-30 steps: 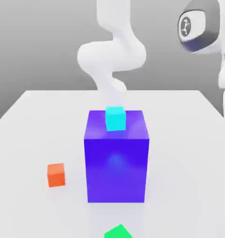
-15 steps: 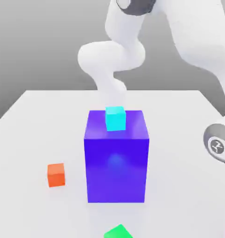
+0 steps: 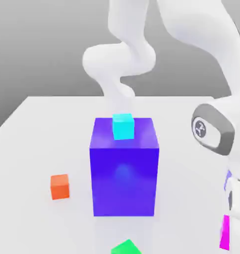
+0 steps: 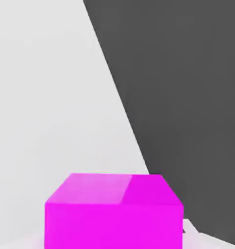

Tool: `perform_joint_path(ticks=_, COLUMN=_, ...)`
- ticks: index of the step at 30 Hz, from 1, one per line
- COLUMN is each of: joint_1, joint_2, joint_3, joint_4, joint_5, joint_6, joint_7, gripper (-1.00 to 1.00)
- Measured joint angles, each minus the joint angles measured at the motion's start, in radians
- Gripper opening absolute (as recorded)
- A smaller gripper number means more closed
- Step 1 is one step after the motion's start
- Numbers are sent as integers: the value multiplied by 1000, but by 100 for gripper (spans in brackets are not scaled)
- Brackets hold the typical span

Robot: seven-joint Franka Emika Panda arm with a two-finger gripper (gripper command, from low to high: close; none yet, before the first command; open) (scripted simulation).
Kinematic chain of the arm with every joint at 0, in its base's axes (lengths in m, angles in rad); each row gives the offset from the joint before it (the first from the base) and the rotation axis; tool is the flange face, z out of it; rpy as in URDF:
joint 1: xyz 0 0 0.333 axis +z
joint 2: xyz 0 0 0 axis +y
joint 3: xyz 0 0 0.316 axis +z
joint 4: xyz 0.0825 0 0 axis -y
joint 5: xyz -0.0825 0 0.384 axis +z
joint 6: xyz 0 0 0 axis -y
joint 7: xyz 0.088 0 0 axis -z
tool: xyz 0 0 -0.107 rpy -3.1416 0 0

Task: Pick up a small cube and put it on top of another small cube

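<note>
Cube, magenta (image 4: 113, 210): held in the claw close under the hand camera, lifted off the white table (image 3: 37, 149); in the exterior view a magenta sliver (image 3: 224, 232) shows at the lower right, just below the arm's wrist.
Claw: clenched; the fingers themselves are hidden at the exterior view's right edge, but they hold the magenta cube.
Arm (image 3: 211, 126): bent down at the exterior view's right, its grey-ringed joint above the magenta cube.
Blue block (image 3: 124, 168): large, upright, mid-table, well apart from the magenta cube.
Cyan cube (image 3: 123, 126): on top of the blue block, near the middle.
Orange cube (image 3: 59, 186): on the table to the exterior view's left of the blue block.
Green cube (image 3: 126, 247): at the picture's bottom edge, in front of the blue block.
</note>
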Motion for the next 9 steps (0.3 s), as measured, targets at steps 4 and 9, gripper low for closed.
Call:
perform_joint_path(ticks=4, joint_1=-90, joint_2=-28, joint_3=-87, joint_4=-76, joint_5=69, joint_6=50, joint_7=73, gripper=-100)
perform_joint_path(ticks=9, joint_1=-123, joint_2=26, joint_3=-112, joint_4=-87, joint_5=104, joint_6=115, joint_7=88, gripper=100)
